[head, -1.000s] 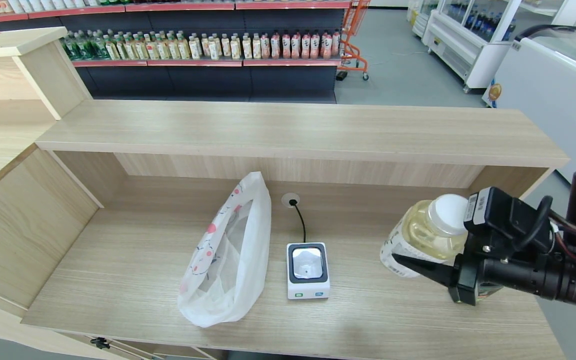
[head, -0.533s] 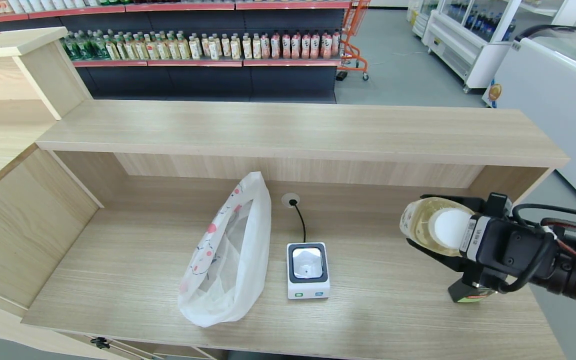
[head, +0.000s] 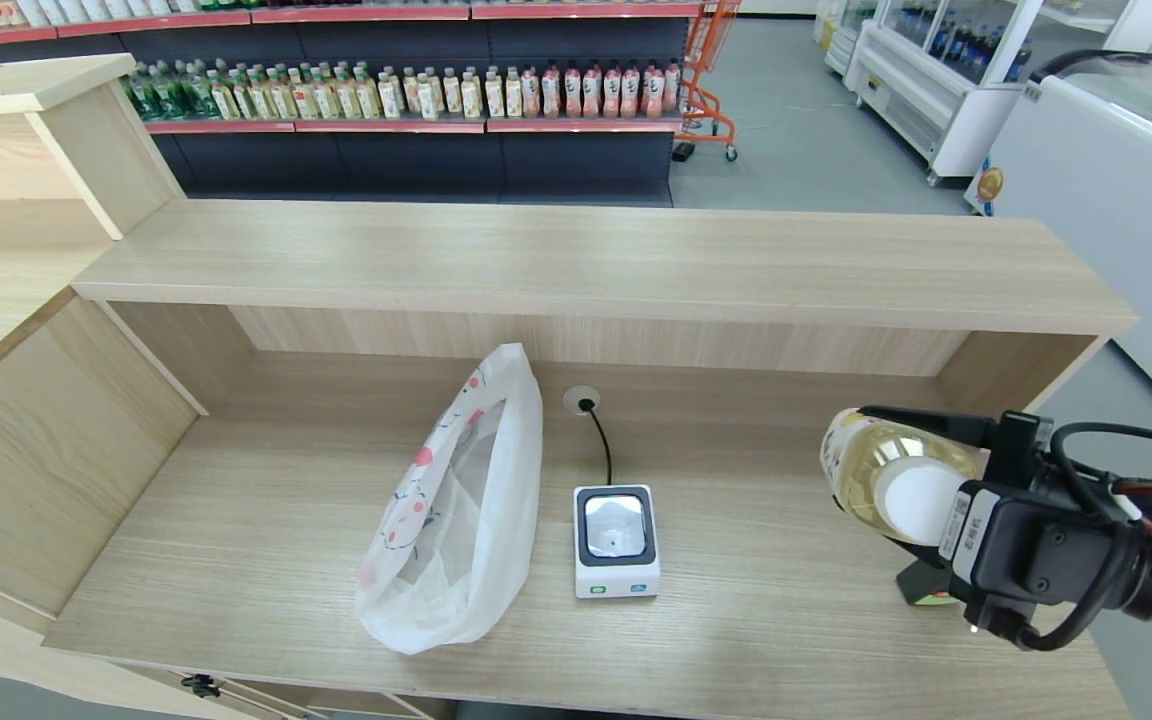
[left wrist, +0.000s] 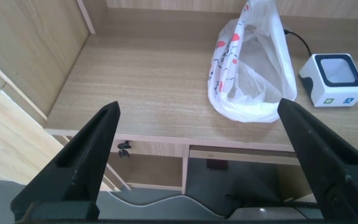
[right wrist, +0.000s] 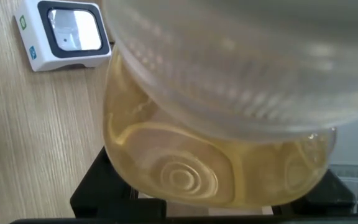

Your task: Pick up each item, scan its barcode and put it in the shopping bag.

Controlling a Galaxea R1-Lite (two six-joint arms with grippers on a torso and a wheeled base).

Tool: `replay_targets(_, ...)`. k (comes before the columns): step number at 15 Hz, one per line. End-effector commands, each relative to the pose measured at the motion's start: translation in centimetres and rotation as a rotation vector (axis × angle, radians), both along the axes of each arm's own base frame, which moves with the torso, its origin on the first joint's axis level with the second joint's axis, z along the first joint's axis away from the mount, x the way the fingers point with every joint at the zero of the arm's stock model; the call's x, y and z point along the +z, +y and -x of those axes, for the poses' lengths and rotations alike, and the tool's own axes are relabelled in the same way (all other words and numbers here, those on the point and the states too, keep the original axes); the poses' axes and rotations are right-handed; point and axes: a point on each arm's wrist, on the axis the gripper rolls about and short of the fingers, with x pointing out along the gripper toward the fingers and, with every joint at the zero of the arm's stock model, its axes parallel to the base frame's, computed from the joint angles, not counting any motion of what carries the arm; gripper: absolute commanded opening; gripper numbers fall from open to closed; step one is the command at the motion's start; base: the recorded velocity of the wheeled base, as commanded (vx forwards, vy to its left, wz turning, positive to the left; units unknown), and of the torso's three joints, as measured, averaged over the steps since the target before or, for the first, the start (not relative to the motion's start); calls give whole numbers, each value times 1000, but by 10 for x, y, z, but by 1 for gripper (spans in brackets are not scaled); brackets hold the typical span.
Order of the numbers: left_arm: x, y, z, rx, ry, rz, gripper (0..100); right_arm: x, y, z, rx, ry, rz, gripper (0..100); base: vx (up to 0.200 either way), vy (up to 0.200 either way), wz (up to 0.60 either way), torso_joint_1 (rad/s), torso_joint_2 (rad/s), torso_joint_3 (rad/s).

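Note:
My right gripper (head: 896,478) is shut on a clear bottle (head: 864,458) of yellow liquid with a white cap, held above the right end of the counter. The bottle lies about level, with its cap toward me and its base toward the back wall. In the right wrist view the bottle (right wrist: 216,124) hangs well above the counter, and the white scanner (right wrist: 67,34) sits off to one side. The scanner (head: 616,541) lies mid-counter, window up. The white shopping bag (head: 456,510) lies open just left of it. My left gripper (left wrist: 199,104) is open, above the counter's front edge.
A raised wooden ledge (head: 596,265) runs along the back of the counter (head: 236,560), and a side wall closes the left end. The scanner's cable (head: 600,440) runs to a hole in the counter. A small dark object (head: 921,588) sits on the counter under my right gripper.
My right wrist has turned, tipping the bottle from a tilt to level with its cap toward me. The bottle has shifted slightly right.

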Motion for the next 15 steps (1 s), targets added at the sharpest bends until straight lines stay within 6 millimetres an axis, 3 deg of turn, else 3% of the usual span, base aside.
replay_targets(1, 0, 0, 0, 0, -1, 0, 100, -1, -2, 4, 1, 0, 1, 0, 0, 0, 0, 0, 0, 0)
replay_targets(6, 0, 0, 0, 0, -1, 3, 100, -11, 0, 2, 7, 34, 22, 0, 0, 160, 0, -1, -2, 2)
replay_targets(12, 0, 0, 0, 0, 1, 3, 100, -28, 11, -24, 46, -1, 90, 0, 0, 200, 0, 6, 4, 2)
replay_targets(15, 0, 0, 0, 0, -1, 0, 100, -47, 17, -38, 68, 19, 138, 0, 0, 0, 0, 0, 0, 0)
